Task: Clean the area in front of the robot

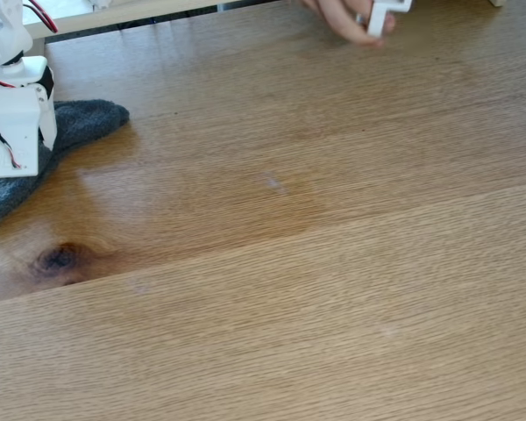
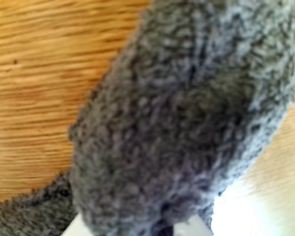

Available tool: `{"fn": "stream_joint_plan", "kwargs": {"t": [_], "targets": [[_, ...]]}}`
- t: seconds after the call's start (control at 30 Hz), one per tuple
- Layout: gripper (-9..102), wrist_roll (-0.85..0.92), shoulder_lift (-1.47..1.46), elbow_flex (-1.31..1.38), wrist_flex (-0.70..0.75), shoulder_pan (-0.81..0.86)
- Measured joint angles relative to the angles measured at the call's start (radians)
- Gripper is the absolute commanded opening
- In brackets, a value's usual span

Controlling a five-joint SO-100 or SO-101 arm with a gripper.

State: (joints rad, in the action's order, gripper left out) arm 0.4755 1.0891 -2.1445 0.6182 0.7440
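The robot point(image 1: 13, 105), a white plastic arm with red wires and a black cable, stands at the left edge of the fixed view. Its gripper point(image 1: 10, 168) points down onto a dark grey fuzzy cloth point(image 1: 74, 132) lying on the wooden area point(image 1: 316, 263). In the wrist view the cloth point(image 2: 187, 113) bulges up close to the lens, bunched between the white jaw tips of the gripper point(image 2: 137, 231) at the bottom edge. The gripper is shut on the cloth. The area is light-brown oak with a faint whitish smudge point(image 1: 274, 182) near its middle and another smudge point(image 1: 388, 331) lower right.
A dark knot point(image 1: 60, 259) marks the wood in front of the cloth. A person's hand point(image 1: 342, 19) holds a small white part point(image 1: 387, 12) at the far edge, top right. A dark gap point(image 1: 158, 22) runs along the table's back edge.
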Motion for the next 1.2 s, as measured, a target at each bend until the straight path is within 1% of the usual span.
{"fn": "stream_joint_plan", "kwargs": {"t": [0.1,0.23,0.33,0.47,0.57,0.67,0.73,0.8,0.93,1.07,1.2], "targets": [[0,-0.055,0.121,0.009,0.064,-0.046],[0,-0.149,0.298,0.009,0.219,-0.163],[0,-0.229,0.471,0.009,0.313,-0.321],[0,-0.333,0.666,0.009,0.403,-0.572],[0,-0.411,0.735,0.009,0.445,-0.767],[0,-0.489,0.742,0.008,0.460,-0.917],[0,-0.535,0.729,0.008,0.443,-0.992],[0,-0.571,0.684,0.008,0.393,-1.055],[0,-0.606,0.541,0.008,0.202,-1.146],[0,-0.620,0.380,0.011,0.025,-1.212],[0,-0.637,0.192,0.091,-0.046,-1.229]]}}
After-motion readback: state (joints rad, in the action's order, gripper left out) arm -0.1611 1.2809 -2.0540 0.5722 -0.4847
